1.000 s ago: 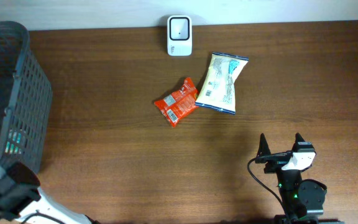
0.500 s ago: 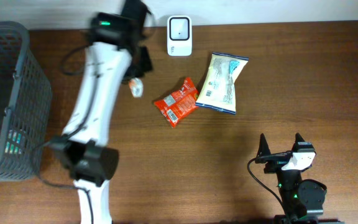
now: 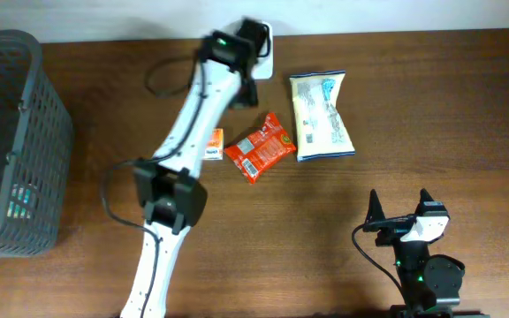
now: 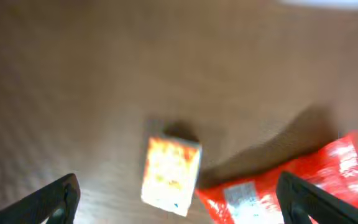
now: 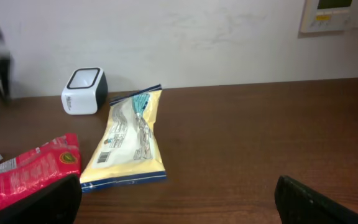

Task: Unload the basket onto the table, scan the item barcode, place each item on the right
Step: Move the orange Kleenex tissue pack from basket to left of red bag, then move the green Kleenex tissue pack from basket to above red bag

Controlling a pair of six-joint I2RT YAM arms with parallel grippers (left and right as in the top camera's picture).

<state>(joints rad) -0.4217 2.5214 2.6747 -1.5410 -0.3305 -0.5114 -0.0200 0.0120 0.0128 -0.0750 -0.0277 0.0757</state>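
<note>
Nearest, the right hand (image 3: 400,201) sits at the front of the worktop (image 3: 467,132), its fingers spread wide and empty. Further in, the small orange carton (image 3: 213,143) lies flat, just beside the red packet (image 3: 259,147). I'd guess the carton is light and stiff enough to pinch across its narrow sides. The packet looks crinkly and slippery, so it is probably best taken by a sealed end. The pale pouch (image 3: 321,115) beyond it looks soft too, and its printed label faces up. At the far edge the left hand (image 4: 179,186) hovers by the scanner (image 5: 82,87), its jaws wide apart and holding nothing. Off to the left, the grey basket (image 3: 25,106) has something pale showing low through its mesh, but I can't tell what.
</note>
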